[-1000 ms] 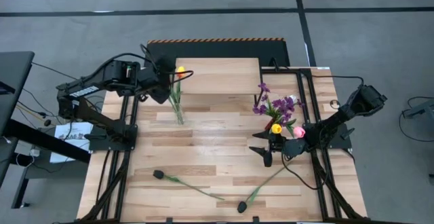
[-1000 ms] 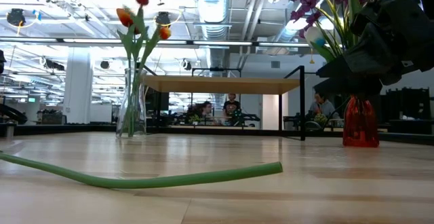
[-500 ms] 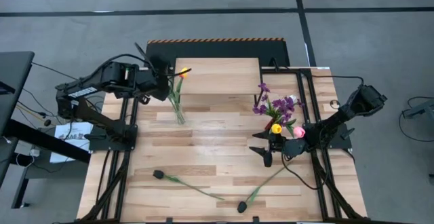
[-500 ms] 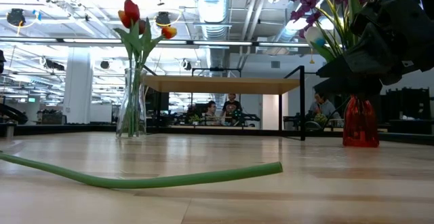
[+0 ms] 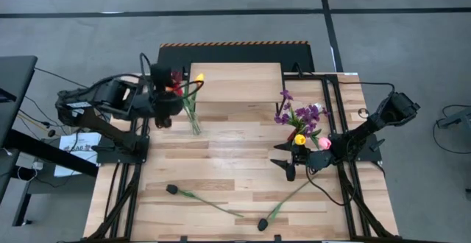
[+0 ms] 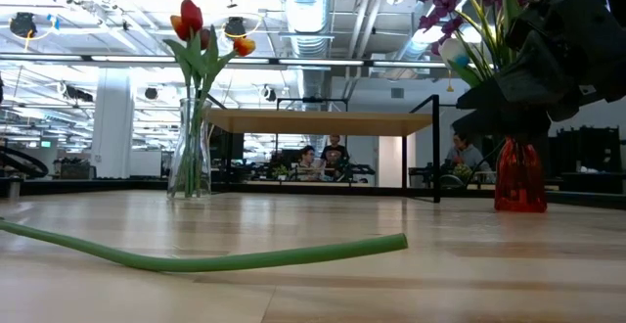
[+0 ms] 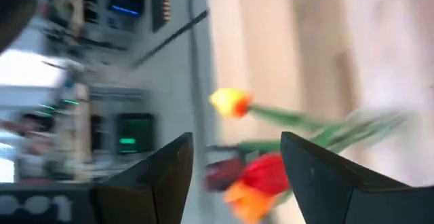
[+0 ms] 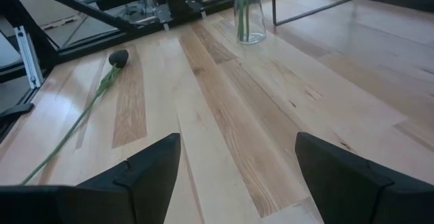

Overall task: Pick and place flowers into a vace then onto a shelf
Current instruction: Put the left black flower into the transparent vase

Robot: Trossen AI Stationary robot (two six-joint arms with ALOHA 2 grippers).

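A clear glass vase (image 5: pixel 193 122) stands on the table left of centre and holds tulip flowers: a red head (image 6: pixel 190 16), an orange one (image 6: pixel 244 45) and a yellow one (image 5: pixel 197 76). My left gripper (image 7: pixel 237 149) is open at head height, just left of these heads (image 5: pixel 168 94), touching none. A red vase (image 6: pixel 518 176) with purple sprigs (image 5: pixel 300 115) stands at the right. Beside it my right gripper (image 5: pixel 286 160) hangs open and low over the table. The shelf (image 5: pixel 239 82) stands at the far edge.
Two black-headed flowers (image 5: pixel 171 189) (image 5: pixel 262 224) lie on the near part of the table, and one green stem (image 6: pixel 205 259) runs across the low view's foreground. Bare tabletop lies between the two vases. People sit in the room behind the shelf.
My left gripper has let go of the red tulip, which has sunk stem-first into the clear vase and now stands among the others. The gripper has rolled and risen a little, out of the low view.
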